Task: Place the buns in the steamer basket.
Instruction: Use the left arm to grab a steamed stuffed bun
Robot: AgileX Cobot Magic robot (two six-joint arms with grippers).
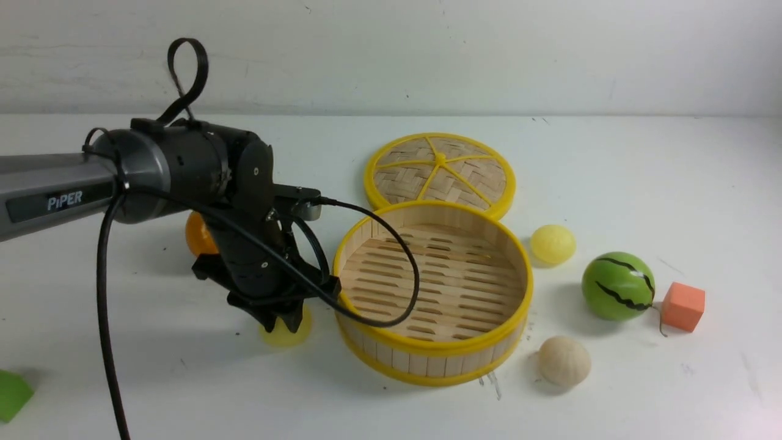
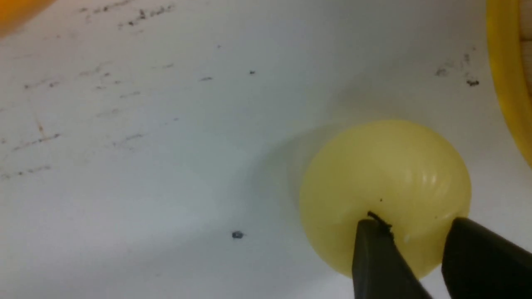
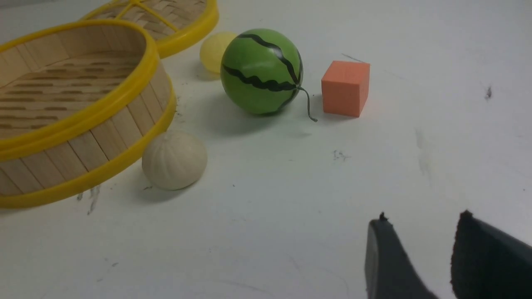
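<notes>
Right fingers (image 3: pixel 386 257) nearest, low over bare surface (image 3: pixel 291 216), spread, nothing between
Cream bun (image 1: pixel 564 360) on surface, just beside steamer basket (image 1: pixel 427 360), outside it
Left fingers (image 2: pixel 374 257) spread a little, tips over yellow bun (image 2: pixel 384 182), not pinching; this bun on surface near basket rim
Second yellow bun (image 1: pixel 552 244) on far side of basket, near watermelon ball (image 1: pixel 617 285)
Woven lid (image 1: pixel 440 174) farthest back, just behind basket

bun (image 1: pixel 295 333) half under tool (image 1: pixel 280 322), orange (image 1: pixel 197 237) mostly hidden

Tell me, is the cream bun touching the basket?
Apart. The front view shows a strip of bare table between the cream bun and the basket, near its lower yellow rim.
</notes>
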